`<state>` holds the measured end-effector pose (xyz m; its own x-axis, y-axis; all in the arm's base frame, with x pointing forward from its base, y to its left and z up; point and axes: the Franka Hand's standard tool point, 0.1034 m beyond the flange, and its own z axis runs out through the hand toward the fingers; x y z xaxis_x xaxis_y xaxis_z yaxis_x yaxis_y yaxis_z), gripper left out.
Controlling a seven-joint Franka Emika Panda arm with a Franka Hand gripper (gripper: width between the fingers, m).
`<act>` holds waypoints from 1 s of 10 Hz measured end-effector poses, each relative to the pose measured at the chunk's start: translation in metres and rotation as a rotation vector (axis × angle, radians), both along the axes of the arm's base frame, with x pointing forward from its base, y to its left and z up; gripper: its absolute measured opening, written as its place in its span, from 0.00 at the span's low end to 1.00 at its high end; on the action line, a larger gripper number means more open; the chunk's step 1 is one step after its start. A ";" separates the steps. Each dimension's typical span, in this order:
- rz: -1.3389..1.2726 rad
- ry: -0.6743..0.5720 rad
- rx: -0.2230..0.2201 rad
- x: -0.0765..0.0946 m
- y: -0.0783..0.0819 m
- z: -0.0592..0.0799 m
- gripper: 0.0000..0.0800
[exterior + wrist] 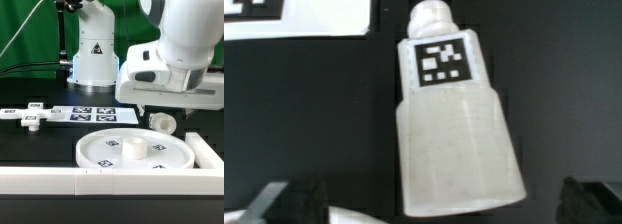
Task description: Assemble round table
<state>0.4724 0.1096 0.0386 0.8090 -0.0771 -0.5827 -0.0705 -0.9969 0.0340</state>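
The short white cylindrical leg (455, 120) lies on its side on the black table, a square tag on its narrow end. It also shows in the exterior view (162, 122), just behind the large rimmed round disc (135, 150). My gripper (438, 196) is open, one finger (287, 200) on each side of the leg's wide end, apart from it. In the exterior view the gripper (153, 108) is mostly hidden under the white wrist, just above the leg. The flat cross-shaped foot piece (30, 117) lies at the exterior view's left.
The marker board (95, 113) lies behind the disc; a corner shows in the wrist view (278, 15). A long white border rail (90, 181) runs along the front and up the exterior view's right (207, 150). The arm's base (92, 55) stands behind.
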 end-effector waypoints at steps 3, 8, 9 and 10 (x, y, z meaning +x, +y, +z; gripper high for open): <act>0.002 0.208 -0.003 -0.010 0.001 -0.008 0.81; 0.049 0.276 0.075 -0.007 0.006 -0.023 0.81; 0.049 0.274 0.075 -0.009 0.006 -0.026 0.81; 0.049 0.268 0.074 -0.010 0.007 -0.029 0.81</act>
<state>0.4627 0.1167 0.0096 0.6273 0.0094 -0.7788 -0.0203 -0.9994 -0.0284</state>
